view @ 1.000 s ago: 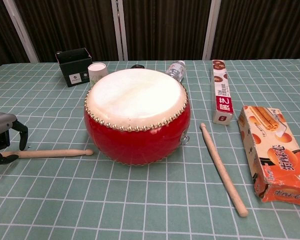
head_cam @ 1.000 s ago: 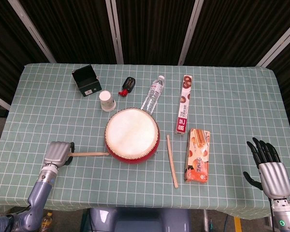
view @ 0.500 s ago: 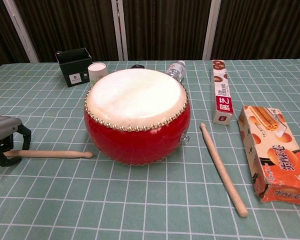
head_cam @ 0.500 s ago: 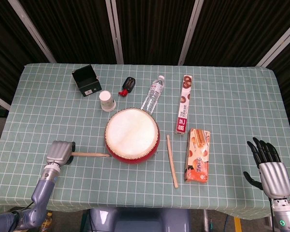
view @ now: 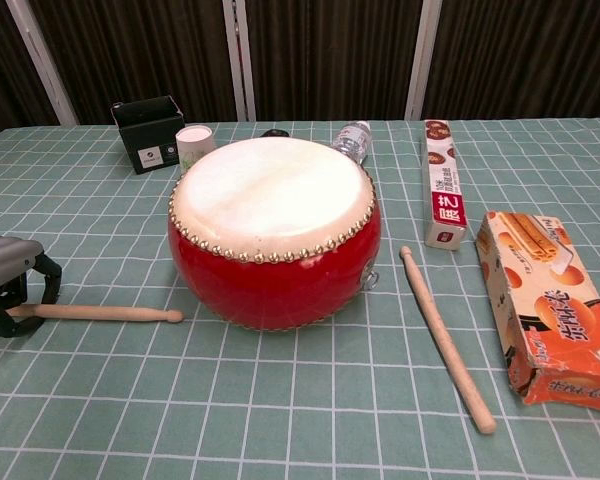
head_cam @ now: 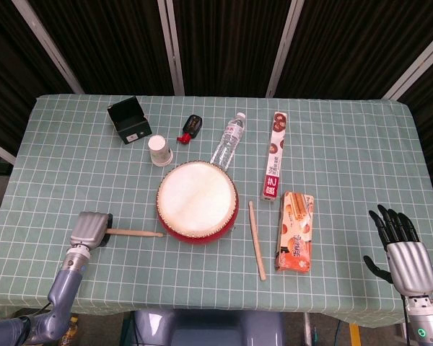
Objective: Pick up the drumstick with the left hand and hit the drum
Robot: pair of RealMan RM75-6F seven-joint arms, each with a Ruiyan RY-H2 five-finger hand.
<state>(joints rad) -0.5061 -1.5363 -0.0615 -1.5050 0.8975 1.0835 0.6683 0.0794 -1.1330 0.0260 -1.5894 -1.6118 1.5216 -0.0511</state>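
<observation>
A red drum [head_cam: 197, 202] with a pale skin stands upright in the middle of the table, large in the chest view [view: 273, 230]. Left of it lies a wooden drumstick [head_cam: 133, 233], its tip close to the drum's side [view: 100, 313]. My left hand [head_cam: 89, 229] has its dark fingers curled around the stick's handle end [view: 10, 285], low at the table. A second drumstick [head_cam: 257, 240] lies loose on the cloth right of the drum. My right hand [head_cam: 403, 252] rests far right near the front edge, fingers spread, holding nothing.
An orange biscuit box [head_cam: 296, 231] lies right of the loose stick, a long narrow box [head_cam: 276, 155] behind it. A water bottle [head_cam: 229, 138], a paper cup [head_cam: 159, 150], a black box [head_cam: 128, 120] and a small black-and-red item [head_cam: 191, 126] sit behind the drum.
My left hand has sunk a little, and the drumstick in it has shifted with it, its tip drawing slightly back from the drum. The right hand has not moved.
</observation>
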